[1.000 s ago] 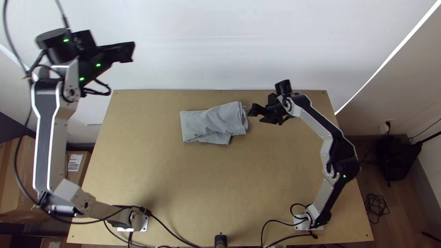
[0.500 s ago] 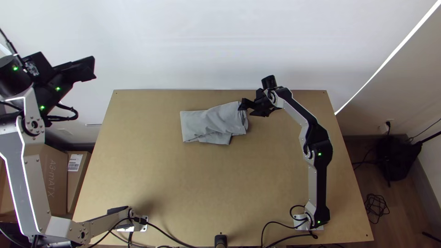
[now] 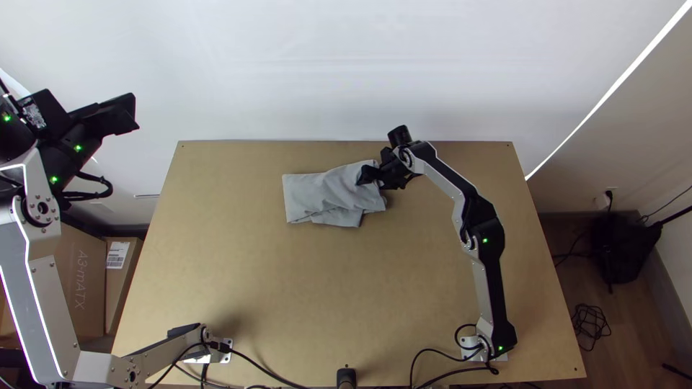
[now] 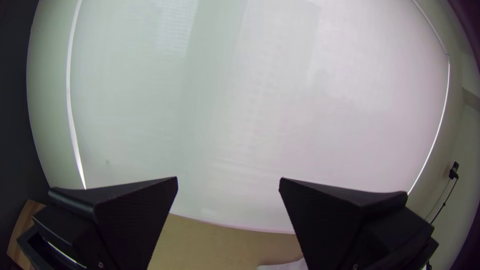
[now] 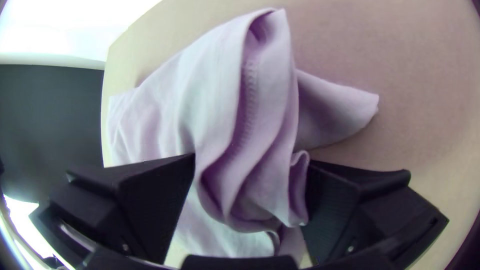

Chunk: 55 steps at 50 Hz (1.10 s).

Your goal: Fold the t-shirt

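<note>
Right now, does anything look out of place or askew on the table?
The t-shirt looks askew: one layer juts out at its near edge, and the end between the fingers of the open right gripper is bunched unevenly. Nothing looks spilled.

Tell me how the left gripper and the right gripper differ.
In the top view, the left gripper appears beyond the table's far left corner; the right gripper is at the t-shirt's right end. The left gripper has nothing between its fingers, while the right gripper has folds of the t-shirt between its own. Both are open, with wide black fingers.
</note>
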Each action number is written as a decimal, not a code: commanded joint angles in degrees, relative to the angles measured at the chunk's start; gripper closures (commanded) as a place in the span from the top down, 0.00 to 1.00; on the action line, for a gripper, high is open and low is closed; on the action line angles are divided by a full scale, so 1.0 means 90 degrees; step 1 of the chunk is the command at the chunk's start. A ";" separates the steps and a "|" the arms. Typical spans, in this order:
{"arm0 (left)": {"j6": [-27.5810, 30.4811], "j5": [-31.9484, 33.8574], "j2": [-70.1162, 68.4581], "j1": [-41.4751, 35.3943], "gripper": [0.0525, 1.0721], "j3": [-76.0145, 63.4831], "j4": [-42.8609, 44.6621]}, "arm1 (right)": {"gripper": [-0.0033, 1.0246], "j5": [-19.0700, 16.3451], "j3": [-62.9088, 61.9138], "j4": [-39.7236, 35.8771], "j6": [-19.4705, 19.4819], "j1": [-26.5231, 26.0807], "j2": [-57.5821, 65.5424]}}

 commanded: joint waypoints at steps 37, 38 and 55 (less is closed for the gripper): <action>-0.0014 0.0017 -0.0357 -0.0209 0.95 -0.0775 0.0258 | 0.03 0.0018 -0.1718 0.0234 -0.0544 -0.4421 -0.1423; -0.0014 0.0027 -0.0357 -0.0219 0.95 -0.0805 0.0287 | 0.03 0.0018 -0.1747 0.0234 -0.0564 -0.4538 -0.1443; -0.0072 0.0046 -0.0523 -0.0405 0.95 -0.1439 0.0737 | 0.94 0.0955 -0.2919 0.0517 -0.0847 -0.5642 -0.2458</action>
